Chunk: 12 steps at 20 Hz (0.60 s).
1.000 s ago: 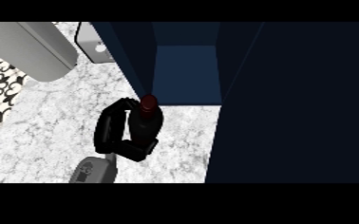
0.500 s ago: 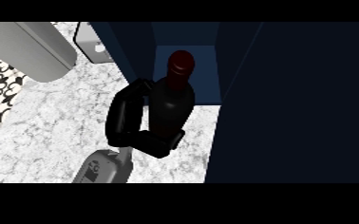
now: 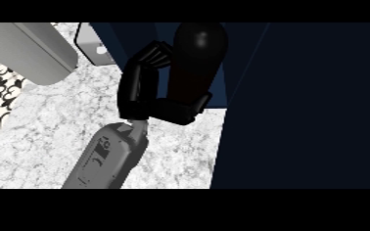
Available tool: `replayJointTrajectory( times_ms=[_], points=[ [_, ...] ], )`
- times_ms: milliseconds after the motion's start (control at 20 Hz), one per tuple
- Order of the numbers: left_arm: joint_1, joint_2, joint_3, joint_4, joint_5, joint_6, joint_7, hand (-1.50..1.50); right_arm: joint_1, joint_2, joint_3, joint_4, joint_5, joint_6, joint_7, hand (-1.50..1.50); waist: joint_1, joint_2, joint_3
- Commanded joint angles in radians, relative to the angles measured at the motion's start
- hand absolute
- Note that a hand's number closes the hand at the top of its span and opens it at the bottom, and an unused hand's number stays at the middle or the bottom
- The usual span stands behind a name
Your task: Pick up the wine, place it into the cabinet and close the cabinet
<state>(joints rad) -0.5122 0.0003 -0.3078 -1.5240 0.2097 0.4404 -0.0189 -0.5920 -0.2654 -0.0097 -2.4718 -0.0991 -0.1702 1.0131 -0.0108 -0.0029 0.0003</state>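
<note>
My left hand (image 3: 145,85) is shut on the wine bottle (image 3: 195,63), a dark bottle with a rounded dark top. Its fingers (image 3: 148,54) curl round the bottle's left side and the thumb (image 3: 184,108) wraps across its lower part. The grey forearm (image 3: 108,156) comes in from the lower left. The bottle is held up off the marble counter (image 3: 65,122), in front of the dark blue cabinet's opening (image 3: 235,63). It covers most of that opening. The cabinet's door (image 3: 303,107) stands open as a big dark panel at the right. My right hand does not show.
A grey rounded object (image 3: 36,49) lies at the top left. Beside it, by the cabinet's left wall, is a small light grey piece (image 3: 92,44). A black-and-white patterned thing (image 3: 11,85) sits at the left edge.
The hand has raised the bottle off the counter, up and toward the cabinet's opening. The bottle now shows larger and higher in the view.
</note>
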Motion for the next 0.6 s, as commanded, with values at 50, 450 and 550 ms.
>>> replayJointTrajectory(
  times_ms=[50,450,550],
  points=[
    [-0.110,0.000,-0.008,0.115,-0.009,0.091,-0.034,1.50,-0.025,-0.022,-0.066,-0.015,-0.129,0.023,0.044,-1.50,-0.004,0.003,0.000],
    [-0.167,0.000,-0.005,0.286,-0.068,0.075,-0.120,1.50,-0.009,0.005,-0.018,-0.047,-0.079,0.016,0.033,-1.50,-0.002,0.002,-0.001],
    [-0.182,0.019,0.034,0.339,-0.078,0.040,-0.166,1.50,-0.015,-0.017,-0.030,-0.097,-0.082,0.003,0.101,-1.50,-0.009,0.001,-0.001]
  ],
)
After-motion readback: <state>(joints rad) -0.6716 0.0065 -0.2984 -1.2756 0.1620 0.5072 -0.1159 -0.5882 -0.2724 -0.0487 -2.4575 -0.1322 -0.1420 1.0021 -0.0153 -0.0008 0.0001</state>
